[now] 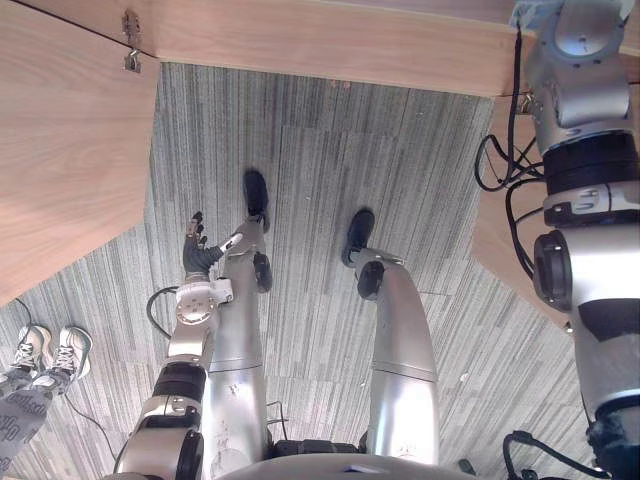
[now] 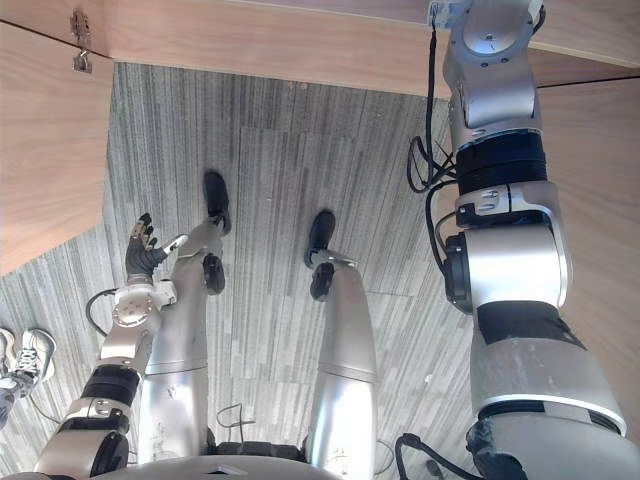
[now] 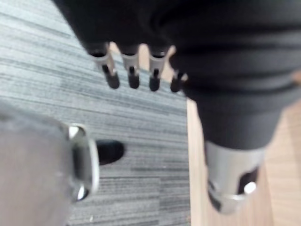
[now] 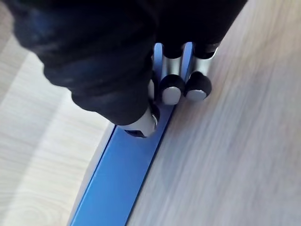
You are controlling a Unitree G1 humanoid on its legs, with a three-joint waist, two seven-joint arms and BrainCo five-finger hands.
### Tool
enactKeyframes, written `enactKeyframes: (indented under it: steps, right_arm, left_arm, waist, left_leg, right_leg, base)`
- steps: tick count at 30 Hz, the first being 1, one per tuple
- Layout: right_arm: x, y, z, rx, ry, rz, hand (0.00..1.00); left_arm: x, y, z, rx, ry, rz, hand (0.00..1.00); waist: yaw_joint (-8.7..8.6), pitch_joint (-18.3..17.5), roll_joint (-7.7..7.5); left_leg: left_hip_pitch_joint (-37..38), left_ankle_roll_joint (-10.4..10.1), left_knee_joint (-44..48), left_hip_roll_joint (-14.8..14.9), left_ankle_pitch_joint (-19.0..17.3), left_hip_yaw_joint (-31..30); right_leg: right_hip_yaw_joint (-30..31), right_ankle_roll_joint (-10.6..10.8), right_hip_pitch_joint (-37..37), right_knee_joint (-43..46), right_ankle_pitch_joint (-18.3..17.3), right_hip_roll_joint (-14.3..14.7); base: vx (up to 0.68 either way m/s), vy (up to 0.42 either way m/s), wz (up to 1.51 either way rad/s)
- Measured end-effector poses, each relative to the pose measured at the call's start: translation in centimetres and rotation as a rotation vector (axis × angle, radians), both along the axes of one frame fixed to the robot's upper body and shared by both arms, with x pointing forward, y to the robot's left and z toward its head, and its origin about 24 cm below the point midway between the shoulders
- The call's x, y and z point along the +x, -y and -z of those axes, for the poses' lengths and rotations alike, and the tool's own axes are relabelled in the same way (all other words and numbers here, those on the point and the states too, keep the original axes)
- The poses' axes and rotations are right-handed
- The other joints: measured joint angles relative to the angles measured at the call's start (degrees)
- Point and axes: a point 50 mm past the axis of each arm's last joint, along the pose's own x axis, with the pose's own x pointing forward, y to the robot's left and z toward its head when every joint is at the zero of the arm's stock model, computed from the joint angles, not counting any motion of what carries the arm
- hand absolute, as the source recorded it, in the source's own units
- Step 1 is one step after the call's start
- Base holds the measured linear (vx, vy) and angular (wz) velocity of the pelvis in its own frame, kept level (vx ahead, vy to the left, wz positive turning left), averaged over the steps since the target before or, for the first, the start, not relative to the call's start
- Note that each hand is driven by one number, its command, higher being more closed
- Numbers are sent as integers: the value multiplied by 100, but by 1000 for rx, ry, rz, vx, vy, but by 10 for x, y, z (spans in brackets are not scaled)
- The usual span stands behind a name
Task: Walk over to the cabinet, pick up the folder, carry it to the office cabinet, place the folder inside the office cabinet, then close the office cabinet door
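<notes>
The blue folder point(image 4: 121, 181) stands on edge between pale wooden surfaces point(image 4: 244, 141) in the right wrist view. My right hand point(image 4: 99, 61) is shut on it, with the fingers point(image 4: 170, 92) over one face and the thumb on the other. In the eye views my right arm rises at the right towards the wooden cabinet point(image 1: 330, 45) at the top. My left hand point(image 1: 197, 250) hangs low beside me over the carpet, fingers point(image 3: 131, 77) relaxed and holding nothing.
A wooden cabinet door point(image 1: 60, 150) with a metal hinge point(image 1: 131, 55) stands open at the left. Another wooden panel point(image 1: 498, 240) is at the right. Grey striped carpet point(image 1: 320, 180) lies between them. A person's shoes point(image 1: 55, 350) stand at the lower left.
</notes>
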Motion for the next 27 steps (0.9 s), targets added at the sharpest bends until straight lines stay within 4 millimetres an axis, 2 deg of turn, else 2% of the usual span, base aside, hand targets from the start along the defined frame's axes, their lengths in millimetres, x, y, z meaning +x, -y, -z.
enactKeyframes:
  steps: [5,9,13,16,17,19,21,23,26,27]
  right_arm:
    - [-14,0,-12,45,91,-43,100]
    - [-22,-9,1,25,128,-95,100]
    - [-35,-21,36,11,157,-163,100]
    - [-50,-26,74,-4,156,-184,100]
    - [-57,-30,87,-8,153,-202,100]
    - [-69,-34,103,-34,156,-212,100]
    - [-91,-43,130,-65,164,-241,100]
    - [-104,-52,152,-77,130,-299,100]
    - [-119,-70,188,-133,17,-383,100]
    - [-123,-77,208,-145,-60,-418,100]
  left_arm:
    - [0,1,0,-11,2,-1,0]
    - [0,4,0,-23,-1,3,0]
    - [1,5,0,-23,-7,6,0]
    - [2,6,0,-14,-19,11,0]
    - [2,6,1,-4,-27,14,0]
    - [1,6,3,6,-39,17,0]
    - [-3,5,11,21,-71,24,0]
    - [-9,5,21,25,-115,29,0]
    - [-26,7,45,1,-203,38,0]
    - [-34,9,55,5,-242,40,0]
  waist:
    - [-44,0,0]
    - [-48,-2,-4]
    - [-60,-44,-79]
    - [-93,-45,-83]
    - [-91,-53,-96]
    - [-94,-77,-124]
    - [-99,-252,-271]
    - [-128,-404,-354]
    - [-203,-735,-393]
    - [-209,-852,-398]
  left_leg:
    - [28,-2,53,64,6,9]
    - [151,-14,116,125,-17,20]
    - [217,-18,323,230,-127,38]
    - [479,-25,443,273,-219,37]
    - [625,-41,494,304,-347,63]
    - [847,-53,499,324,-424,92]
    - [1217,-56,464,383,-514,197]
    - [1530,-68,456,416,-620,231]
    - [2073,-54,370,428,-804,314]
    - [2392,-52,254,428,-838,382]
  right_leg:
    - [16,-26,28,9,30,50]
    - [33,-45,153,20,43,107]
    - [92,-57,235,97,41,201]
    - [117,-54,520,122,22,238]
    - [118,-15,677,116,-35,247]
    - [123,-28,908,107,-96,245]
    - [118,-61,1274,-26,-146,246]
    - [93,-51,1637,-191,-149,256]
    - [98,17,2263,-530,-156,265]
    - [107,63,2601,-767,-115,266]
  base:
    - [-30,-24,-6]
    - [-37,-26,-8]
    - [-40,-35,-14]
    - [-41,-36,-8]
    - [-29,-31,-8]
    - [-35,-45,-6]
    - [-8,-46,-11]
    - [61,-14,-13]
    - [122,18,-10]
    - [163,49,-14]
